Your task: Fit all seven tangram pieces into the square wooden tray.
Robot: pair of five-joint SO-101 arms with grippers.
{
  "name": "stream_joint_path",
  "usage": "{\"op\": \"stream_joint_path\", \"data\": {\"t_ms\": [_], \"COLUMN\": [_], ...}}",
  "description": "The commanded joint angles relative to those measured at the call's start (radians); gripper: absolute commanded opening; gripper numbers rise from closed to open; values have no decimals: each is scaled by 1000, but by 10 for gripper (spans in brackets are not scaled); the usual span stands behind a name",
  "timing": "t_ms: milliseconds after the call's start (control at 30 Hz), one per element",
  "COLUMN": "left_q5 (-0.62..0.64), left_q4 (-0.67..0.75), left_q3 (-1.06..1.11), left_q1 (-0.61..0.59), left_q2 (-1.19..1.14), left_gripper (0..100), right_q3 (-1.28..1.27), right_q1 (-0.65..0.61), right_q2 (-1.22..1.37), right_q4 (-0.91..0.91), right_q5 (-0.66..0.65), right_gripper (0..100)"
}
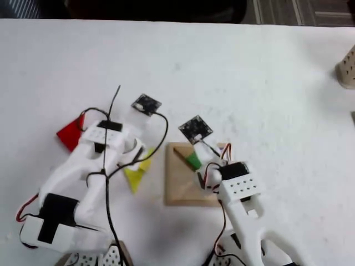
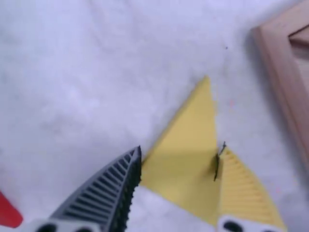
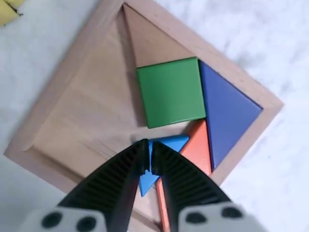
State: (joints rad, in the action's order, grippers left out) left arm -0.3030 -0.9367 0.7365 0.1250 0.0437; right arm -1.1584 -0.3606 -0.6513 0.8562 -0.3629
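Note:
The square wooden tray (image 1: 177,191) (image 3: 72,96) lies between the two arms. In it sit a green square (image 3: 171,92) (image 1: 194,160), a dark blue triangle (image 3: 227,108), an orange piece (image 3: 198,150) and a light blue triangle (image 3: 166,144). My right gripper (image 3: 148,152) is shut, its tips down on the light blue triangle. A yellow triangle (image 2: 186,145) (image 1: 135,176) lies flat on the table left of the tray. My left gripper (image 2: 181,150) is open over it, its fingers apart. A red triangle (image 1: 69,134) lies further left.
A wood-coloured triangular area (image 3: 152,43) shows beside the green square. The tray's left half is bare wood. A perforated beige object (image 1: 346,69) stands at the far right edge. Loose black cables (image 1: 108,160) hang over the left arm. White table stretches open behind the arms.

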Motion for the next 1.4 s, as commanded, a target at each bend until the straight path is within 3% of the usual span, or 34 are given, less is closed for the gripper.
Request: {"op": "stream_joint_path", "data": {"t_ms": [0, 267, 367, 500, 600, 833, 967, 1367], "left_q5": [-12, -9, -9, -9, -17, -9, 66, 94], "left_q4": [-12, 23, 12, -103, -158, -160, -58, -48], "left_q3": [-12, -17, -29, -92, -124, -35, 23, 5], "left_q1": [15, -35, -74, -150, -180, -124, -84, -71], "left_q2": [1, 10, 10, 10, 10, 8, 8, 4], "left_gripper": [246, 250, 301, 395, 400, 400, 400, 399], "right_q3": [9, 9, 9, 9, 9, 9, 9, 9], "right_q1": [7, 7, 7, 7, 7, 7, 7, 7], "right_q2": [-28, -28, -28, -28, -28, -28, -28, -28], "right_q4": [-18, -18, -18, -18, -18, -18, -18, -18], "right_q5": [-14, -14, -14, -14, -18, -54, -54, -54], "right_gripper": [20, 20, 20, 20, 20, 18, 18, 18]}}
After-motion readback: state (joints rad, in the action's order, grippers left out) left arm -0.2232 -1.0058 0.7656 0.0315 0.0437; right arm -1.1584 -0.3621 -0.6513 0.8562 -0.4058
